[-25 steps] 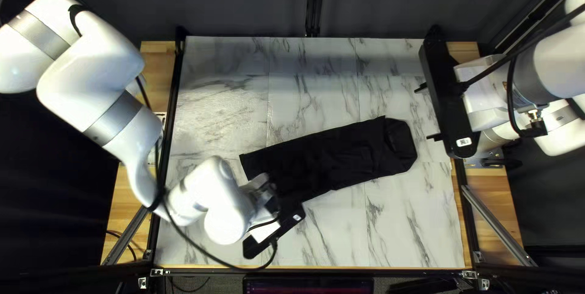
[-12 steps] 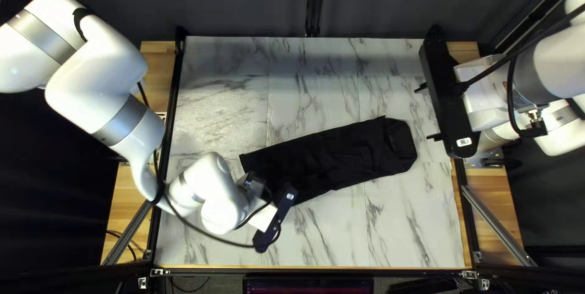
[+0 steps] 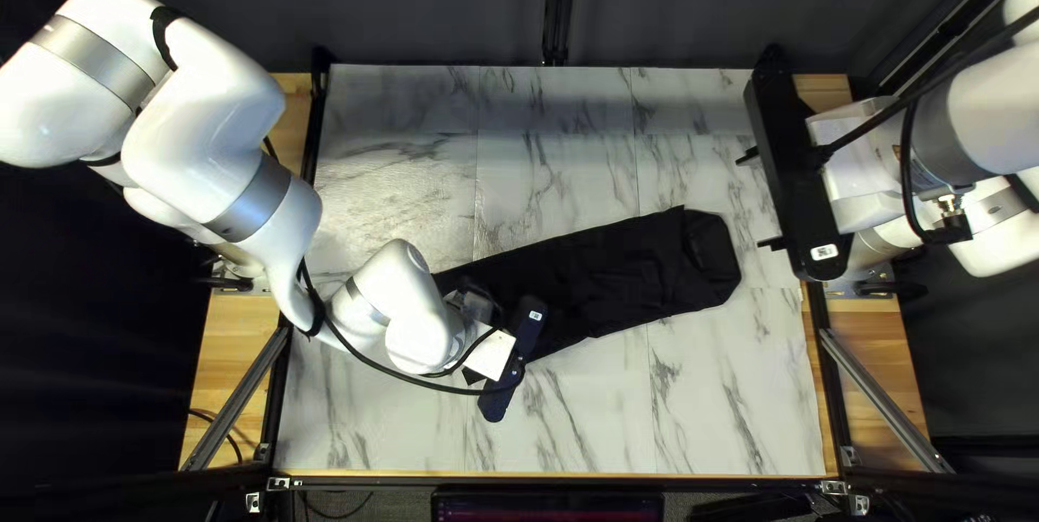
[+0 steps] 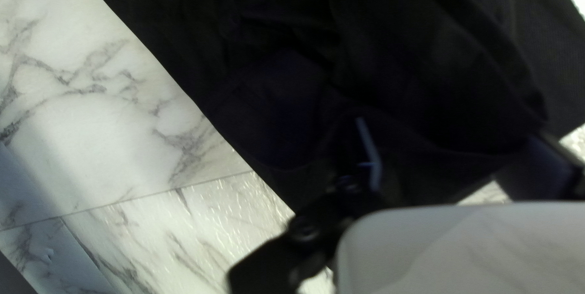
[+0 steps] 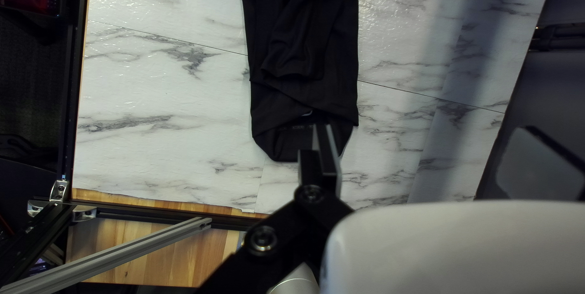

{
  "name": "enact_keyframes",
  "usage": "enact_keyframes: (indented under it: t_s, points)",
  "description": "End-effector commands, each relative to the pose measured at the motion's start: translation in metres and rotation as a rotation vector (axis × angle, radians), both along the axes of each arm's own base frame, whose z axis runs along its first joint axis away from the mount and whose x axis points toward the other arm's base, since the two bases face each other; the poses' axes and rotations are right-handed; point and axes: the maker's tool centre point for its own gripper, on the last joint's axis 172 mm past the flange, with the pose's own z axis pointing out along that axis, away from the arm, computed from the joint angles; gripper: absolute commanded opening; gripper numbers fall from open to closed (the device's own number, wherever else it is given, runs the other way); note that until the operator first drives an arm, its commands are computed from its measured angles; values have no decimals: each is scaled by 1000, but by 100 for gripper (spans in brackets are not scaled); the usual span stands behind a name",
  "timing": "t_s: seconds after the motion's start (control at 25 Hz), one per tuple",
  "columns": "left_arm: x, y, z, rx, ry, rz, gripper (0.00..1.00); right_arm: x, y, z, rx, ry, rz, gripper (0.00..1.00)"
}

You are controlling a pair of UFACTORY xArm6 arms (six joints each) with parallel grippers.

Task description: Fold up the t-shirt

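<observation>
Left gripper open, fingers well apart at the t-shirt's left end, nothing clamped, contact can't tell. Right gripper wide open, holding nothing, near the other end. Black t-shirt lies mid-table, long narrow strip, slanted, wrinkled.

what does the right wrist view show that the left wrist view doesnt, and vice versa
Only the right wrist view: the slanted grey metal bar, the pale wooden board under it, and my open, black two-fingered right tool.

Only the left wrist view: my black two-fingered left tool, open at the black fabric t-shirt.

Both: that t-shirt and the white, grey-veined marble-look tabletop.
</observation>
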Motion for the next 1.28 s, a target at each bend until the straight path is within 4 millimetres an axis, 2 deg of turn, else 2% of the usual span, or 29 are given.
enact_keyframes:
  t_s: [0.04,0.36,0.56,0.92,1.08,1.28]
  points:
    - [9,-1,13,6,-15,-16,0,0,0,0,0,0,0,100]
    - [25,7,49,55,-41,-85,0,0,0,0,0,0,0,100]
    - [39,11,64,107,-49,-246,0,0,0,0,0,0,0,100]
    - [64,42,62,88,-66,-602,0,0,0,0,0,0,0,100]
    - [75,37,65,92,-74,-733,2,0,0,0,0,0,0,100]
    - [84,16,71,120,-74,-866,6,0,0,0,0,0,0,100]
